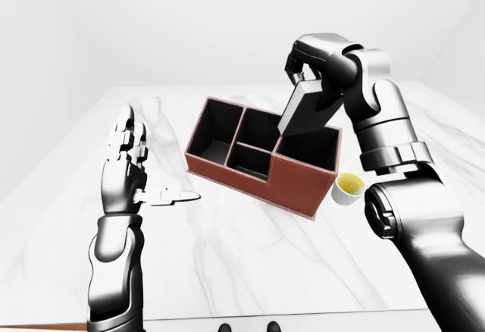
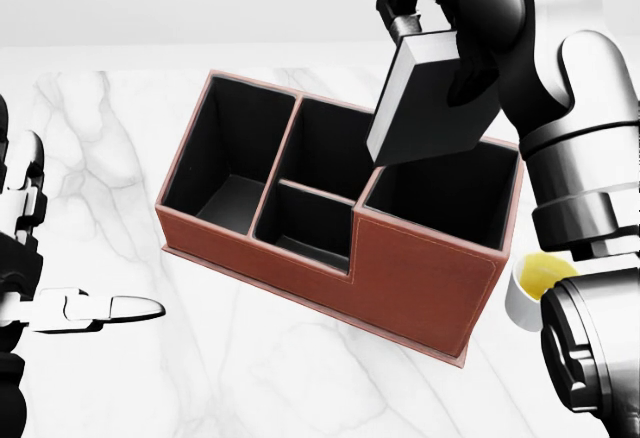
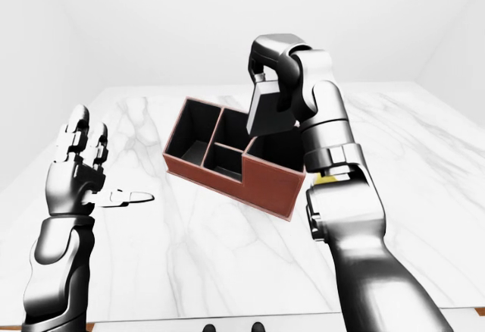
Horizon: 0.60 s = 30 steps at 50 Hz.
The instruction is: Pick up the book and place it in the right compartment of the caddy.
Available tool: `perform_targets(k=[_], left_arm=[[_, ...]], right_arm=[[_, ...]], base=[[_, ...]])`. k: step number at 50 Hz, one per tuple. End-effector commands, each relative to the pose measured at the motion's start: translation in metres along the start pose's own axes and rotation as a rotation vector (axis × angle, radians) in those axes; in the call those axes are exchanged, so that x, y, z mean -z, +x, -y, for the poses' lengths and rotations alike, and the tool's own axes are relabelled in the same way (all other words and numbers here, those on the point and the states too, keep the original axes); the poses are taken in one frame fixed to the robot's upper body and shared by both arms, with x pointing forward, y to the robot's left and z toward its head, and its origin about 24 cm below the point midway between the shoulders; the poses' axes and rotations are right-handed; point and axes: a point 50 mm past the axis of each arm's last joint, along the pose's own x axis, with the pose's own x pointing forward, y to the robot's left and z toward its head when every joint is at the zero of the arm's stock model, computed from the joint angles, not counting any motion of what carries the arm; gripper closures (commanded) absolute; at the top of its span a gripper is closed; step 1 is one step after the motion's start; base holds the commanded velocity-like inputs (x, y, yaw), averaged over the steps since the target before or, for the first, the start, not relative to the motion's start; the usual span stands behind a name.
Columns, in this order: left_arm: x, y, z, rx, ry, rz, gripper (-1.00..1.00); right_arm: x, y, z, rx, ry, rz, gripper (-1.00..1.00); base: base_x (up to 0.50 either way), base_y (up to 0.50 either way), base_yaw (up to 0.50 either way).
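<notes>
A dark book (image 2: pixel 432 103) is held in the closed fingers of the right hand (image 2: pixel 420 8), gripped by its upper end and tilted, with its lower end hanging just above the rim of the caddy (image 2: pixel 420 278) at the wall between the middle and right compartments. The book is not seen to touch the caddy. The caddy, red-brown outside and black inside, is set on the white marble worktop (image 1: pixel 250 264), turned at an angle and nearer the worktop's far edge than its near edge. A small white cup (image 1: pixel 348 189) with yellow contents is seen just beside the caddy's right end. The left hand (image 1: pixel 125 161) is held upright over the left part of the worktop, fingers close together and thumb stretched toward the caddy, holding nothing.
</notes>
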Motion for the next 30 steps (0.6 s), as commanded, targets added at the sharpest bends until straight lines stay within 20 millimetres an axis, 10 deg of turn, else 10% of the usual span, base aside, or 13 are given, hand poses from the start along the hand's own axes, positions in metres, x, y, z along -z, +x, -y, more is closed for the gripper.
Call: perform_targets(k=[1, 30], left_arm=[[0.002, 0.000, -0.001, -0.001, 0.000, -0.008, -1.00], [0.007, -0.002, -0.003, -0.005, -0.002, -0.033, -1.00]], right_arm=[[0.012, 0.009, -0.006, 0.061, -0.044, -0.078, 1.00], [0.026, 0.019, -0.047, 0.009, -0.100, -0.152, 1.00]], base=[[0.00, 0.00, 0.00], [0.00, 0.00, 0.00]])
